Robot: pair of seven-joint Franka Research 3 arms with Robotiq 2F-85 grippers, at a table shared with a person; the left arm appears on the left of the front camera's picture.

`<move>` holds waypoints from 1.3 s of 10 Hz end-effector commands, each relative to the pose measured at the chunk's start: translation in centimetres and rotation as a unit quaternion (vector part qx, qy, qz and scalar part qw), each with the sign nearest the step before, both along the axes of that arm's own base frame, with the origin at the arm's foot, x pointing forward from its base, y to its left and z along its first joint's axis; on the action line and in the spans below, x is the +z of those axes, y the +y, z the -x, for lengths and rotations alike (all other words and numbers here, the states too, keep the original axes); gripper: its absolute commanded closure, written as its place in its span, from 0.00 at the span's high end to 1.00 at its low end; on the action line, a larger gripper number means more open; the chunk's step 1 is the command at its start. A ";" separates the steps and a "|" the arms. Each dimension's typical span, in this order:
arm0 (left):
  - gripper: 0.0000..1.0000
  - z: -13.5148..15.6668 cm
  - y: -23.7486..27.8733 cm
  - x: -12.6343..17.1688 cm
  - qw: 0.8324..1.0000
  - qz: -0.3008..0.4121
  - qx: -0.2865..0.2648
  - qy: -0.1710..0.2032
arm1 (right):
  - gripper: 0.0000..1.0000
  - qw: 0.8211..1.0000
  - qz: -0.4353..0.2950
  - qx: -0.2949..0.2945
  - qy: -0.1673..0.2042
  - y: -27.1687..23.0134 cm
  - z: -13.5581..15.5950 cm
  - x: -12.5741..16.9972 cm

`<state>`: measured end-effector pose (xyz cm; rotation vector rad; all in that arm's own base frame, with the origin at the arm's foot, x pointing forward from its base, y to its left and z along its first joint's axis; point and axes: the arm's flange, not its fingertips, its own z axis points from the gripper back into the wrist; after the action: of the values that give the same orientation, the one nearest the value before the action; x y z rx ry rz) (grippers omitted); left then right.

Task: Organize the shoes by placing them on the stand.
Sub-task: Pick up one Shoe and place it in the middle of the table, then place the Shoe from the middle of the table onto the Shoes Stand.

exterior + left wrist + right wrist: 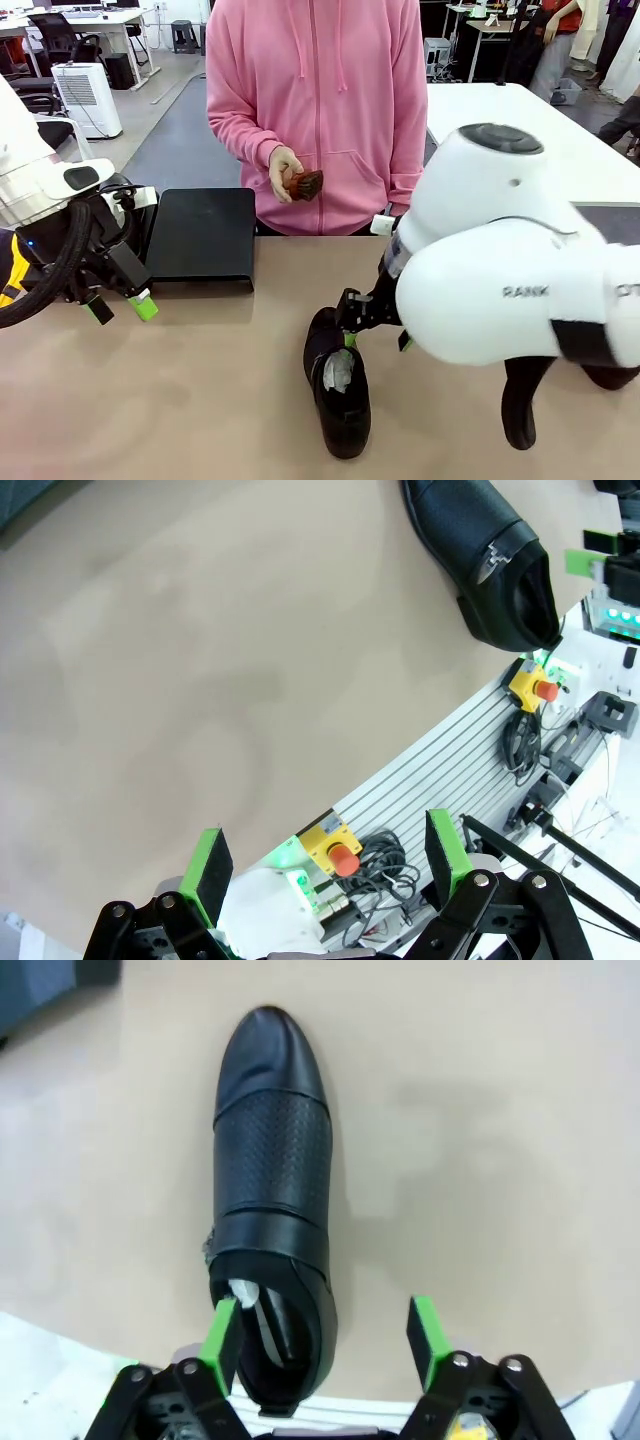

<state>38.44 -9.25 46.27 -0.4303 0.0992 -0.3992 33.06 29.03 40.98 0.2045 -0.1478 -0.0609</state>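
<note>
A black glossy shoe [338, 385] with white paper inside lies on the tan table, heel toward me. My right gripper [374, 334] hovers open just above its heel end. In the right wrist view the shoe [275, 1180] points away from the gripper [322, 1328]; one green pad [222, 1332] is over the heel opening's edge, the other is off to the side. A second shoe [524, 402] shows partly under my right arm. One black platform of the stand [200, 236] sits at the far left. My left gripper [122, 306] hangs open and holds nothing beside it, also open in its wrist view [328, 865].
A person in a pink hoodie stands at the far edge holding a small brown brush [304, 185]. My bulky right arm [510, 270] covers the table's right side. Below the near table edge are a slotted rail and yellow boxes with red buttons [335, 848].
</note>
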 end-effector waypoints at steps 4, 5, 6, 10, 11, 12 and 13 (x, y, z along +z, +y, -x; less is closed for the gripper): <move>1.00 0.2 0.0 -0.1 1.000 0.012 0.001 -0.007 | 1.00 1.000 0.008 0.002 -0.002 0.8 -0.2 -1.1; 1.00 0.2 0.0 -0.1 1.000 0.012 0.001 -0.007 | 1.00 1.000 0.008 0.002 -0.002 0.8 -0.2 -1.1; 1.00 0.2 0.0 -0.1 1.000 0.012 0.001 -0.007 | 1.00 1.000 0.008 0.002 -0.002 0.8 -0.2 -1.1; 1.00 0.2 0.0 -0.1 1.000 0.012 0.001 -0.007 | 1.00 1.000 0.005 0.008 0.009 0.6 0.1 -1.2; 1.00 0.0 0.0 0.0 1.000 0.000 0.000 0.000 | 1.00 0.999 0.033 -0.025 0.014 0.3 1.2 -1.4; 1.00 0.0 -4.5 -1.4 0.998 -0.017 -0.059 0.008 | 1.00 0.996 0.033 -0.086 0.020 -3.4 0.5 -0.2; 1.00 0.6 -8.3 -2.4 0.994 -0.034 -0.106 0.009 | 1.00 0.988 0.058 -0.140 -0.001 -6.8 0.3 1.6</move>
<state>37.60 -13.95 44.79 -0.3948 0.1518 -0.5056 33.00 25.43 40.50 0.1446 -0.1306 -0.2095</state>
